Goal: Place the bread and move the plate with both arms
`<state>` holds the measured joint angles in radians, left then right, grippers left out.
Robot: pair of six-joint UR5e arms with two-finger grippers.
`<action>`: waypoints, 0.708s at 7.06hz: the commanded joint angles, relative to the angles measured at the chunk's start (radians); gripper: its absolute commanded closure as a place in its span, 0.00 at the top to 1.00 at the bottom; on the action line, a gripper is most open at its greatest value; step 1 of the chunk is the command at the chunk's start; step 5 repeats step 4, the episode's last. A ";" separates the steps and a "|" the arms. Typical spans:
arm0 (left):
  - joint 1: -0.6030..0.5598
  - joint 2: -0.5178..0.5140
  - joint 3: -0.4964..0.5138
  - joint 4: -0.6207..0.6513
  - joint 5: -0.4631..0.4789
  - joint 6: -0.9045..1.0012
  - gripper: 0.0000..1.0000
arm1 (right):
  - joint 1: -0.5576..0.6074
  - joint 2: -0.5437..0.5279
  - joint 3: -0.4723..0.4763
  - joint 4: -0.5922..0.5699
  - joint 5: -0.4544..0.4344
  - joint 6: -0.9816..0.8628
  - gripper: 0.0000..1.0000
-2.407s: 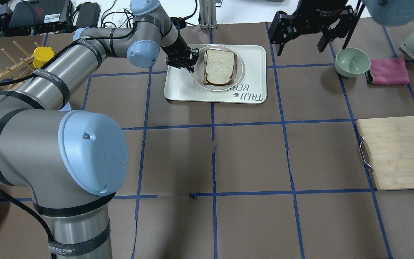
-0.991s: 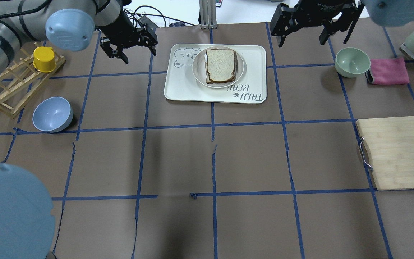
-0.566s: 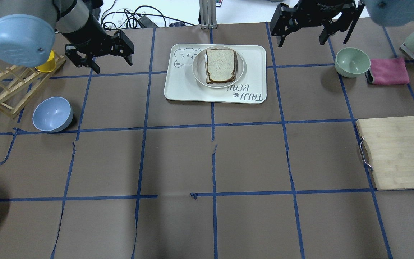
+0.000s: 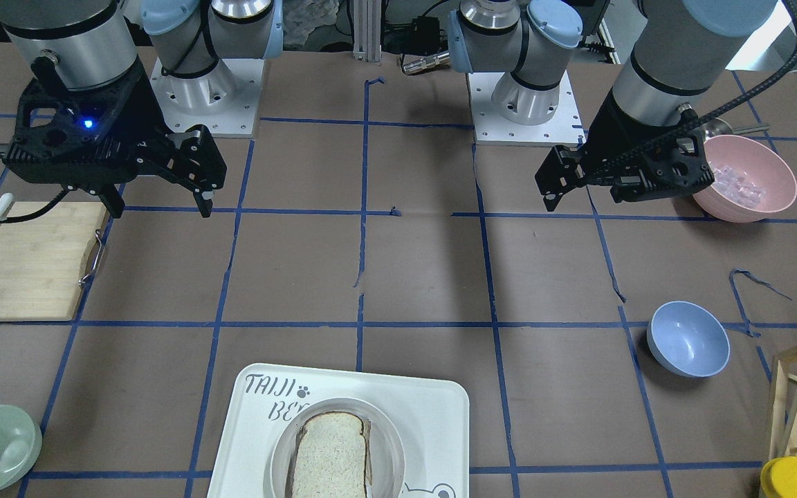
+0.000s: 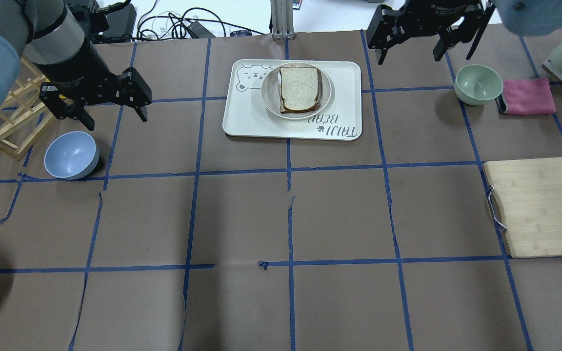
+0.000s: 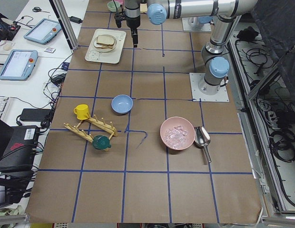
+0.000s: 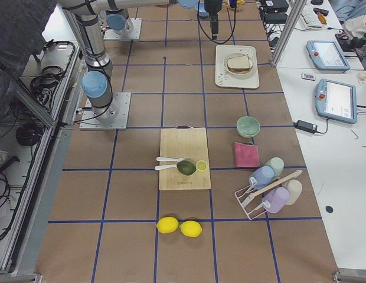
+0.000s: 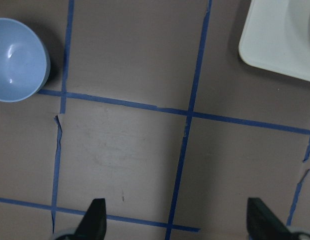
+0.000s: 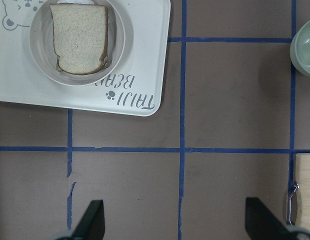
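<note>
- Rack [image 5: 5, 127] and blue bowl [image 5: 71, 155] sit at the far left, in the same spots as before.
- Just beside them, the left claw [image 5: 116, 122] now hangs in the air over the brown table. A short while ago it was right at the edge of the plate. It has pulled away to the left. Its two fingers are spread wide and it holds nothing.
- In the middle, the tray [image 5: 242, 122] has not moved. The plate [image 5: 267, 100] sits on it, and the bread [image 5: 299, 87] lies flat on the plate. Nothing is touching them now.
- To the right of the tray, the right claw [image 5: 408, 59] is up high by the far edge of the table. It has stayed put all this time. Its fingers are spread wide too, and it is empty.
- Further right, the green bowl [image 5: 478, 84] stands alone, just as it was.
- What it means: the left arm has let go and backed off, so it looks done with its job. The bread is on the plate and the plate is on the tray, so the task looks finished or very close. If the plate must still go somewhere else, a claw would have to come back and take it by the rim.
</note>
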<state>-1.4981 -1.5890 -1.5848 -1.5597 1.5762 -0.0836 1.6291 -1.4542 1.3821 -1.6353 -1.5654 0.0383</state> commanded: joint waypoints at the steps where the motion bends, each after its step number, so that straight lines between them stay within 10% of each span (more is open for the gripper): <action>1: -0.002 0.024 -0.006 -0.017 -0.041 0.001 1.00 | -0.002 -0.002 0.000 0.012 -0.011 0.000 1.00; 5: -0.004 0.041 -0.034 -0.017 -0.039 0.007 1.00 | -0.020 -0.003 0.000 0.014 -0.005 0.000 1.00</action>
